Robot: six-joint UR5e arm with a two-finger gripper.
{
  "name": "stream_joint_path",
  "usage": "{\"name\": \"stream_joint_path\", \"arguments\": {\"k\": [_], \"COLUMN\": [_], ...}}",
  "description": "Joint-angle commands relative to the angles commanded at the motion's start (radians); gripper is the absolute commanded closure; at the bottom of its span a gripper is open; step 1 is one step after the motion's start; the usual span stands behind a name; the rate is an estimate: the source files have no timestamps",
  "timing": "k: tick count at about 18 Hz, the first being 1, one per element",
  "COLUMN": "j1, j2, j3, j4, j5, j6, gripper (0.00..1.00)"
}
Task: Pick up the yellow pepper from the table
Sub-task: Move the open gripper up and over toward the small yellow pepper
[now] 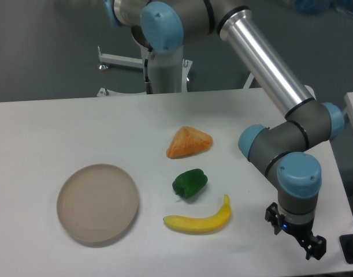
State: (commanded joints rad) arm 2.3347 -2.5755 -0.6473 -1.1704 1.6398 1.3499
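Observation:
The yellow pepper is not in view; no small yellow-orange pepper shows anywhere on the white table [78, 127]. My gripper [294, 235] points down at the table's front right corner, right of the banana. Its black finger parts [315, 248] stick out on both sides below the blue wrist. The fingertips are spread wide apart with nothing between them, so the jaws are open and empty.
An orange wedge-shaped piece [189, 142] lies mid-table, with a green pepper [189, 183] in front of it and a long yellow banana [199, 220] nearer the front. A round beige plate [97, 203] sits at the front left. The table's right edge is close to the gripper.

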Motion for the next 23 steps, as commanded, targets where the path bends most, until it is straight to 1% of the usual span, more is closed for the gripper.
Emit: {"name": "stream_joint_path", "arguments": {"k": [7,13,17,19,22,23], "j1": [-0.002,-0.003,0.0,0.006,0.026,0.038], "j2": [0.012,0.046,0.106,0.141,0.224,0.254], "j3": [-0.018,-0.066,-0.158,-0.204,-0.277,-0.296], "j4": [-0.002,-0.005,-0.012,-0.041,-0.173,-0.201], "j5": [-0.002,-0.002,-0.005,-0.003,-0.003,-0.003], "j6": [0.0,-0.014,-0.026,-0.026,-0.031,-0.029], "gripper": [0.0,0.0,0.0,0.0,0.0,0.0]}}
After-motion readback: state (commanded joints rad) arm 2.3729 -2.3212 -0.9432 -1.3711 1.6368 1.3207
